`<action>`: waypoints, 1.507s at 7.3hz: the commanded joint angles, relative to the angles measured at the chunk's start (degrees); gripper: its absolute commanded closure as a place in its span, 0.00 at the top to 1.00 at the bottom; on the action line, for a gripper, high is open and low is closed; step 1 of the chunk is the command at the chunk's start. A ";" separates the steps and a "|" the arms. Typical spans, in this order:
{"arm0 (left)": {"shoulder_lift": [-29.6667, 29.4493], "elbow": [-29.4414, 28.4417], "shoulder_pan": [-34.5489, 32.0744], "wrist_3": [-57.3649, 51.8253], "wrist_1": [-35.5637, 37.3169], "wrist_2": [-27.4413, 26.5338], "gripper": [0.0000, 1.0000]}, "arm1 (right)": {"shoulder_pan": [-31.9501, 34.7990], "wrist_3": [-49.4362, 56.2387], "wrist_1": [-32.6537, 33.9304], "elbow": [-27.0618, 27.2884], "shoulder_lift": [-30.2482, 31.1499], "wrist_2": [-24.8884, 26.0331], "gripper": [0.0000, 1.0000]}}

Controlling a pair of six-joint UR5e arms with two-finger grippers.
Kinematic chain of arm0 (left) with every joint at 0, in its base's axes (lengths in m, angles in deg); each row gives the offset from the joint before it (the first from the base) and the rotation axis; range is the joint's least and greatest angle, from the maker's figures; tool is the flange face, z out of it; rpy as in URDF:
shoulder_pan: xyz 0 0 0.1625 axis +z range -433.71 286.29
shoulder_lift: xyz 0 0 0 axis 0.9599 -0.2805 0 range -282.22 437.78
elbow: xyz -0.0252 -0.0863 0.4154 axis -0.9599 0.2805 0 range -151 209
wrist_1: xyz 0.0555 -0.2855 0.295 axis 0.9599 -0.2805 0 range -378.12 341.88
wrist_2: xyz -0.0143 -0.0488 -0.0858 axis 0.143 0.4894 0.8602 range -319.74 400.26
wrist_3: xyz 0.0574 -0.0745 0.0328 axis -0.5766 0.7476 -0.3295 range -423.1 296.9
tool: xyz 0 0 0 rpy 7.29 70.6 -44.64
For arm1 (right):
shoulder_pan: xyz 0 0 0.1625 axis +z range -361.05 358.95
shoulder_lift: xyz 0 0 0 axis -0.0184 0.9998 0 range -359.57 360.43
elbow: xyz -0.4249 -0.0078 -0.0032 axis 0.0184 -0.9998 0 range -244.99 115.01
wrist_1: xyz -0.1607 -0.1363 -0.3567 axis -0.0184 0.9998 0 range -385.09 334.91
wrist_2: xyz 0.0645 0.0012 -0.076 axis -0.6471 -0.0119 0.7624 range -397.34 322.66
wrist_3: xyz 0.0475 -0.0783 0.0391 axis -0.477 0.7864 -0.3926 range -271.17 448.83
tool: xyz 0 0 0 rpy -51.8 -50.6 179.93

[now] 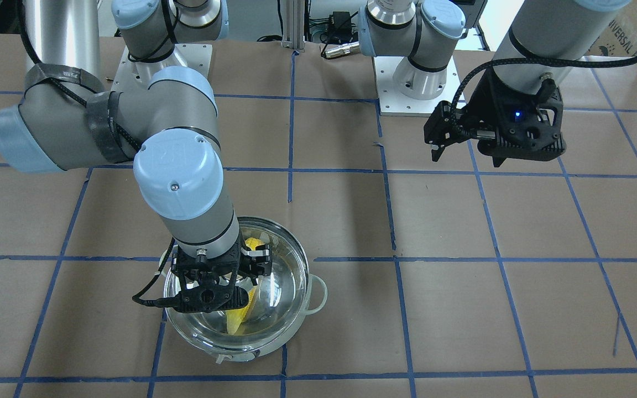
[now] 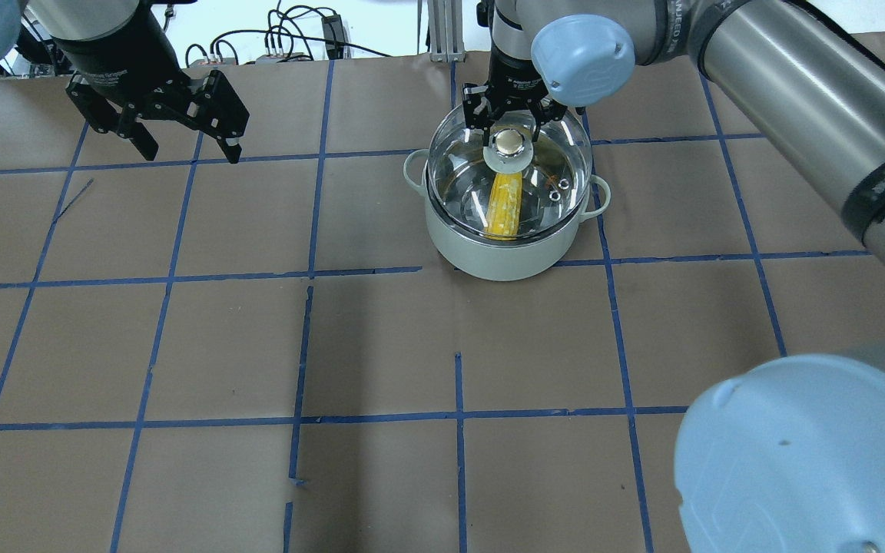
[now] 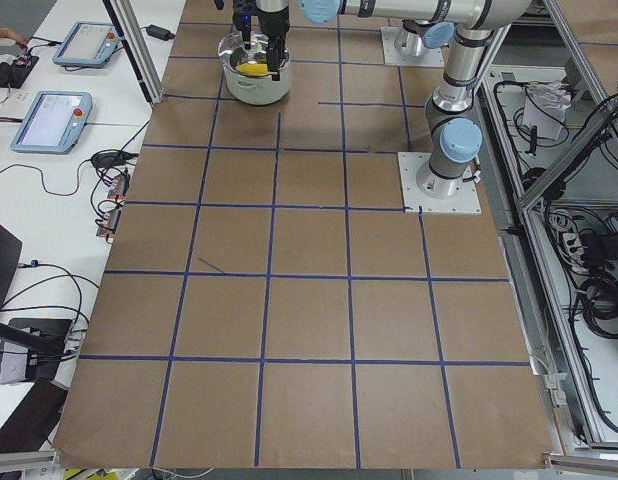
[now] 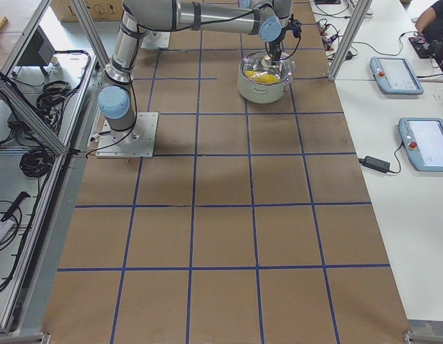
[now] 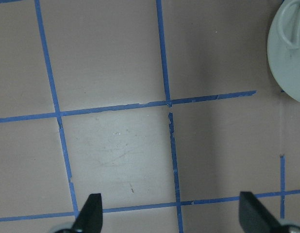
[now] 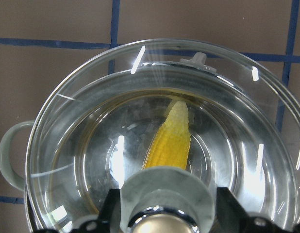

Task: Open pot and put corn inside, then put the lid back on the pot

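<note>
My right gripper (image 2: 510, 127) is at the knob of the glass lid (image 2: 546, 165) over the pot (image 2: 498, 257); the corn (image 6: 169, 141) lies inside, tip toward 12 o'clock. My left gripper (image 2: 185, 146) hangs spread above the bench (image 2: 381, 361).

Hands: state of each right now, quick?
Left hand: open, empty, above bare table.
Right hand: at the lid knob over the pot; whether it grips cannot be told.

Yellow corn (image 2: 505, 206) under clear lid (image 2: 550, 157), mint-white pot (image 2: 488, 257), brown table (image 2: 381, 346) with blue grid lines.
</note>
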 commanded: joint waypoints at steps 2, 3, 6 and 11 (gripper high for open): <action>-0.02 0.10 -0.09 0.08 0.00 0.03 1.00 | 0.00 -0.03 -0.07 0.07 0.08 0.02 0.74; -0.02 0.10 -0.09 0.08 0.00 0.03 1.00 | 0.08 -0.12 -0.07 0.33 0.17 0.02 0.74; -0.02 0.18 -0.09 0.08 -0.09 -0.06 1.00 | 0.35 -0.65 -0.42 0.25 0.26 0.10 0.73; -0.02 0.27 -0.18 0.08 -0.09 0.03 1.00 | 0.61 -2.05 -1.21 0.51 0.26 0.02 0.57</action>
